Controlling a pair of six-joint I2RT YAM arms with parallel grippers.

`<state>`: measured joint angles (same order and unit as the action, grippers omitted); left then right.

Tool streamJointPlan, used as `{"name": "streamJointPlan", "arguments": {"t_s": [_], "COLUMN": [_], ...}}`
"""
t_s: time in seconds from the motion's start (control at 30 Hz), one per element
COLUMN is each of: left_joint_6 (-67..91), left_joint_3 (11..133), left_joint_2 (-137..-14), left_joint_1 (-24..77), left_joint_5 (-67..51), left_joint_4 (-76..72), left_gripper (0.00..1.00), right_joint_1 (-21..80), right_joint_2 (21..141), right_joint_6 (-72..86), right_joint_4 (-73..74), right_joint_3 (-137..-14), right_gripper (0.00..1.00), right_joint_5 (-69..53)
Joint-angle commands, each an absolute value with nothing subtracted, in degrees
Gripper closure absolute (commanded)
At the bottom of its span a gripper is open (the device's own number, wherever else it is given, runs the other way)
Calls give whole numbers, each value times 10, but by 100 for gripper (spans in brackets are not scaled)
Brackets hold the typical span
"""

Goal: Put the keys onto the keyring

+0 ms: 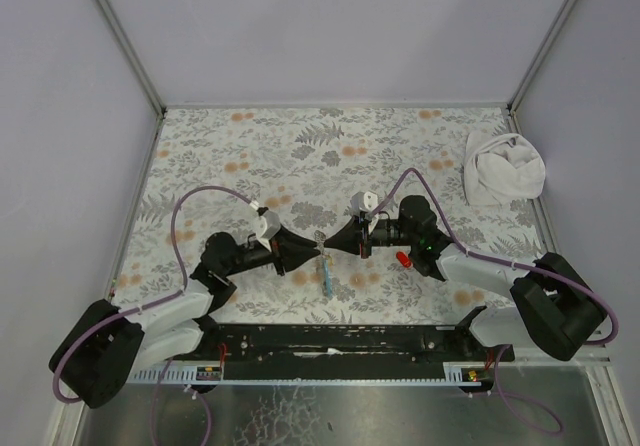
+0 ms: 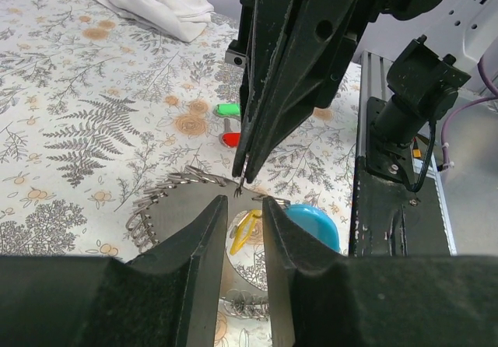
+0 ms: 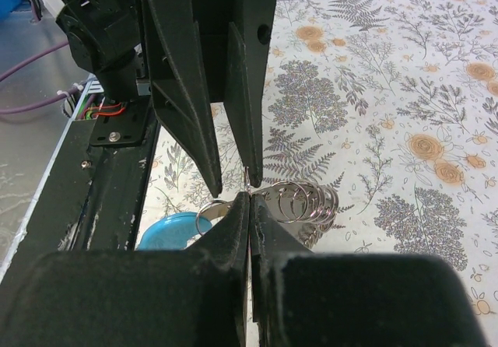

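The keyring [image 1: 326,269] hangs on edge between the two arms, its grey part [image 2: 167,207] strung with several small metal rings [image 3: 303,203] and its light blue part [image 2: 315,224] lower down. My right gripper [image 1: 329,238] is shut on the hoop's thin top edge [image 3: 250,198]. My left gripper [image 1: 313,238] faces it tip to tip, its jaws a narrow gap apart [image 2: 244,205] with nothing pinched between them. Through that gap a yellow key [image 2: 243,232] dangles by the hoop. A red key [image 2: 231,138] and a green key [image 2: 227,110] lie on the floral table beyond.
A crumpled white cloth [image 1: 503,169] lies at the table's far right corner. The red key [image 1: 403,259] rests beside the right arm's wrist. A black rail [image 1: 330,341] runs along the near edge, and grey walls close in the table.
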<state>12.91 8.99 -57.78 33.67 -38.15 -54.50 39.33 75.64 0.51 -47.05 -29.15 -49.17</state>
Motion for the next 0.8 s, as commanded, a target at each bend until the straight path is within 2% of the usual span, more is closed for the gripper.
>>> {"name": "streamJointPlan", "arguments": {"t_s": [0.0, 0.37, 0.5, 0.57, 0.6, 0.7, 0.77], "left_joint_6": [115, 111, 101, 95, 89, 68, 54], "left_joint_3": [117, 128, 134, 136, 139, 145, 151], "left_joint_2": [-594, -614, -619, -615, -612, -595, -587], "left_joint_1": [334, 334, 334, 334, 334, 334, 334], "left_joint_5": [-393, -402, -404, -406, -407, -407, -408], "left_joint_4": [-601, -603, -590, -579, -570, -540, -516], "left_gripper": [77, 88, 98, 100, 100, 100, 100], "right_joint_1": [390, 390, 390, 390, 390, 390, 390], "right_joint_2": [744, 749, 748, 744, 740, 724, 710], "right_joint_6": [10, 11, 11, 5, -1, -24, -45], "right_joint_4": [-513, -513, -511, -504, -496, -457, -421], "right_joint_3": [-306, -311, -311, -311, -310, -314, -319], "right_gripper": [100, 100, 100, 100, 98, 84, 79], "right_joint_5": [-513, -526, -531, -531, -531, -527, -522]}}
